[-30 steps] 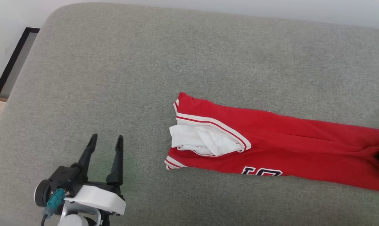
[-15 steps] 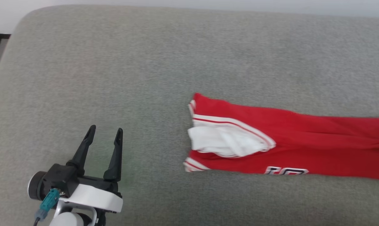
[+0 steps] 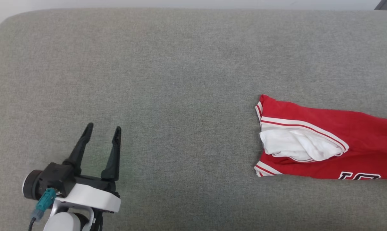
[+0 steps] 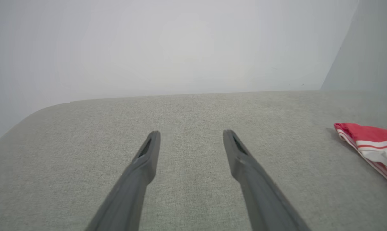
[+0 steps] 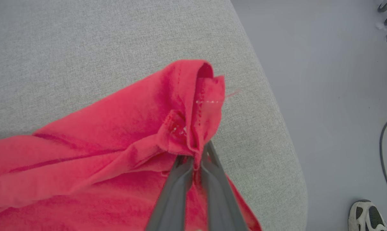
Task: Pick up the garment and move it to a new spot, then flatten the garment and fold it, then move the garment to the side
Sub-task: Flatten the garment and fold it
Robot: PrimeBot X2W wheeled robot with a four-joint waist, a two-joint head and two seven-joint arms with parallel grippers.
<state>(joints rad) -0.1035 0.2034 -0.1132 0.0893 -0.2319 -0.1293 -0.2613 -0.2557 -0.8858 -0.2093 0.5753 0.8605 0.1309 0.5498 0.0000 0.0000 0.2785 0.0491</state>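
Note:
The garment (image 3: 312, 117) is a red jersey with red-and-white striped trim, a bunched white sleeve and part of a black number, lying as a long narrow strip at the right of the grey cushion (image 3: 180, 80). Its collar end points left and its far end runs off the view's right edge. In the right wrist view my right gripper (image 5: 198, 157) is shut on a pinched fold of the garment (image 5: 116, 128) close to the cushion's corner. My left gripper (image 3: 104, 126) hovers open over bare cushion at the lower left, far from the garment (image 4: 366, 134); between its fingers (image 4: 191, 132) is nothing.
The cushion's right edge (image 5: 276, 122) drops to a pale grey floor (image 5: 324, 64). A person's shoe (image 5: 368, 215) and dark cables (image 5: 384, 141) lie on that floor. A pale wall (image 4: 180, 48) rises behind the cushion.
The garment has slid well to the right across the cushion, pulled by its far end. The head camera has also shifted. My left gripper stays open in much the same place.

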